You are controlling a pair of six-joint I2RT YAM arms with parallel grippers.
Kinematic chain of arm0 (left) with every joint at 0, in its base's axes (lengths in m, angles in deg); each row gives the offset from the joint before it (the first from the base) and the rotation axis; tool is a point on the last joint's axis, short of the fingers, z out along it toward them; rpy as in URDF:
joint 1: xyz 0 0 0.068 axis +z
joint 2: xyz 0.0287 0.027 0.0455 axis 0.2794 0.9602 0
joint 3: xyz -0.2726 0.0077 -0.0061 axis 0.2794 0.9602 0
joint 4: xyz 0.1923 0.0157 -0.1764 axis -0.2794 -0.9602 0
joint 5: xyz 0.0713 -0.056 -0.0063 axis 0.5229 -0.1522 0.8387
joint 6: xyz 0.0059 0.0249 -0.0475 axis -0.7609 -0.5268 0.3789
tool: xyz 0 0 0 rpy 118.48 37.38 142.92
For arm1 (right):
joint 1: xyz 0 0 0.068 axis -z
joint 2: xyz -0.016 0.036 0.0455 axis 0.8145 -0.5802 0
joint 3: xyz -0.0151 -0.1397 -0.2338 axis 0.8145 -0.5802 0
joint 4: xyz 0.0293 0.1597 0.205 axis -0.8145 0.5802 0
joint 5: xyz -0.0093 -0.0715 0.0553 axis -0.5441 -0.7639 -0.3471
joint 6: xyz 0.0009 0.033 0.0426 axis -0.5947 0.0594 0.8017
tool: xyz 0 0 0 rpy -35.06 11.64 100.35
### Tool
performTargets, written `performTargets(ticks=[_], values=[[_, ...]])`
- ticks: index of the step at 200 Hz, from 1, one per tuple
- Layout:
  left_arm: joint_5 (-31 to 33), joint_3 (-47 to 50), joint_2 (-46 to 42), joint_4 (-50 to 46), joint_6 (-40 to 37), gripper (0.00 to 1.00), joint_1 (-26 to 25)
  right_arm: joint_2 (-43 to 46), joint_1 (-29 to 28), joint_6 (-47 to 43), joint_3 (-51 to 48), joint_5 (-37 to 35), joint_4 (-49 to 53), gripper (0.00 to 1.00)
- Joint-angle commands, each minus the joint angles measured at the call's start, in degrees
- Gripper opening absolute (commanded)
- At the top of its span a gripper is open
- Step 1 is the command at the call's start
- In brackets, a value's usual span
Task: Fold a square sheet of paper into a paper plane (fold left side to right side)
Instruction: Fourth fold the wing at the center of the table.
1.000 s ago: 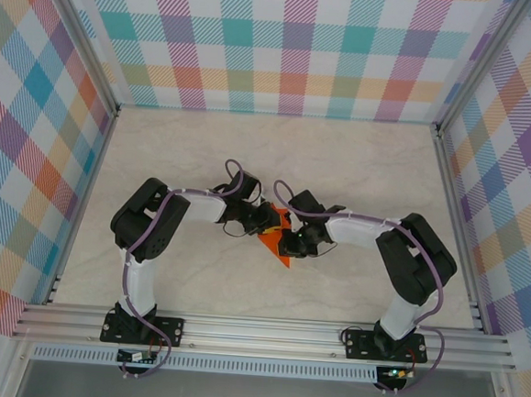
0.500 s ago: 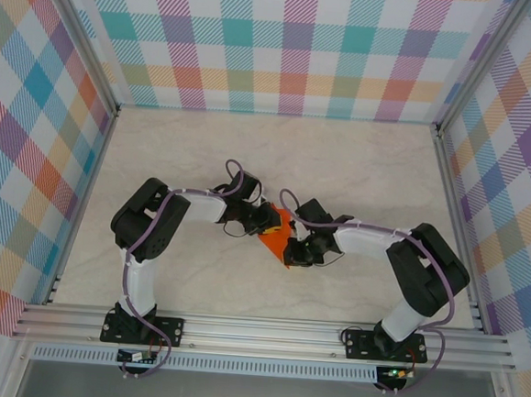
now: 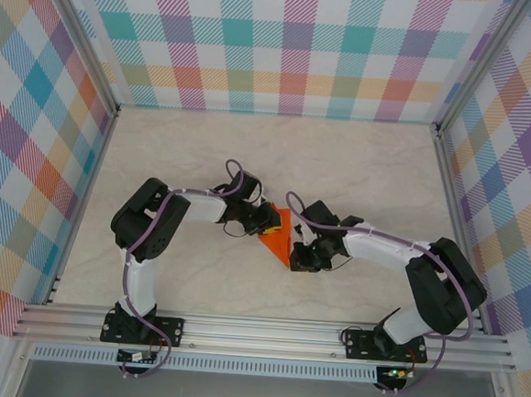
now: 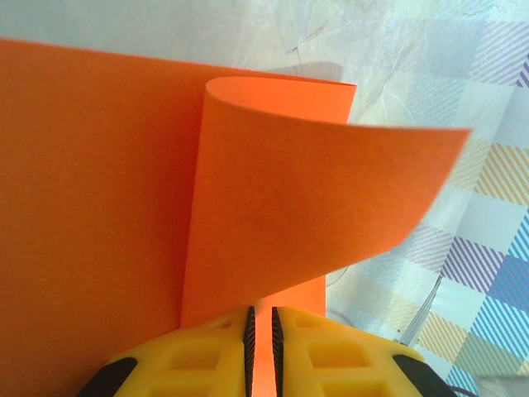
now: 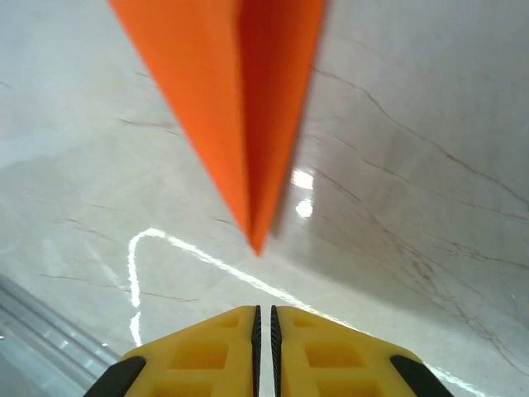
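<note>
The square sheet of paper (image 3: 279,238) is near the middle of the counter (image 3: 360,169), between the 2 hands, partly folded so that it narrows to a point toward the near edge. The left hand (image 4: 260,321) has its yellow fingers (image 4: 190,364) almost together, pressing down on the orange sheet. In its wrist view 1 flap curls up and over the flat layer. The right hand (image 5: 265,314) is closed to a slit with nothing in it, and the sheet's pointed tip is just ahead of it. The paper looks very light, thin and floppy, springy where uncreased, and easy to crumple or tear. It is best taken at an edge or corner with a shallow pinch while the other hand presses the layers flat.
</note>
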Motion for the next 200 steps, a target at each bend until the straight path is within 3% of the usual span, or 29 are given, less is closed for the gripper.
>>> performTargets(ticks=[1,68,200], values=[[3.3,0.1,3.2,-4.1,-1.3,0.16,-0.3,-0.4,-0.1,0.6,3.7,1.9,-1.4,0.14],[3.0,-0.1,3.1,-3.7,-1.1,0.16,-0.3,-12.9,0.3,1.7,9.0,0.5,-6.4,0.13],[3.4,-0.5,3.2,-4.2,-1.3,0.16,-0.4,-7.8,3.6,5.6,-6.7,6.3,-13.6,0.13]])
